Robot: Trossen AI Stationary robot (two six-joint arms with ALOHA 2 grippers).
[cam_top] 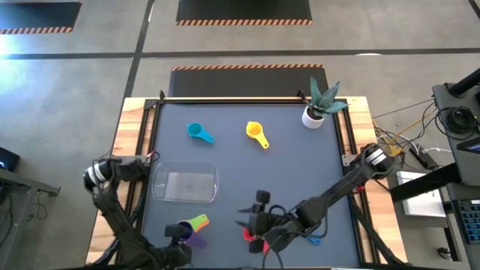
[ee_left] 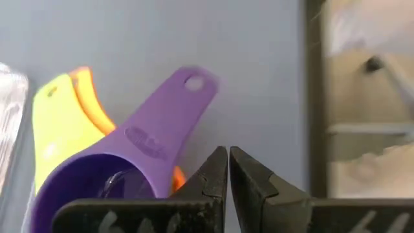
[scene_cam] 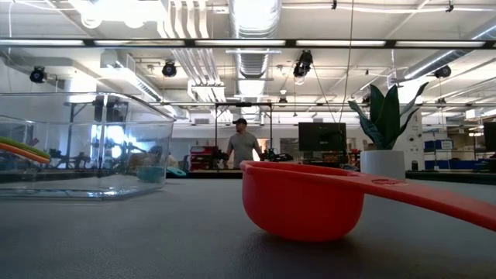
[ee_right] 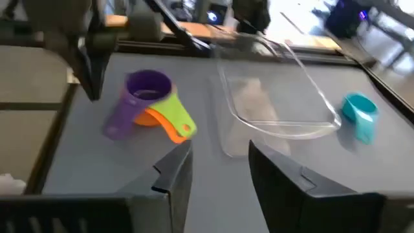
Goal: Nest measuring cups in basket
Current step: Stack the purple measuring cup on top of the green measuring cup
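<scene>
A nested stack of the purple cup [cam_top: 195, 240], green cup [cam_top: 199, 221] and orange cup [ee_right: 162, 128] sits on the mat near the table's near edge, outside the basket. The clear basket [cam_top: 185, 184] holds no cup. My left gripper [ee_left: 228, 155] is shut and stands right beside the purple cup [ee_left: 155, 129]; no touch shows. My right gripper [ee_right: 220, 155] is open, pointing toward the table's left above the mat, with the red cup [cam_top: 250, 236] resting beside it. The cyan cup [cam_top: 199, 133] and yellow cup [cam_top: 257, 135] lie farther back. The blue cup [cam_top: 315, 241] lies near the right arm.
A white pot with a spiky plant [cam_top: 319, 106] stands at the far right corner. In the low view the red cup [scene_cam: 302, 200] fills the foreground, the basket [scene_cam: 77, 147] is at the left, and a person stands far off in the room.
</scene>
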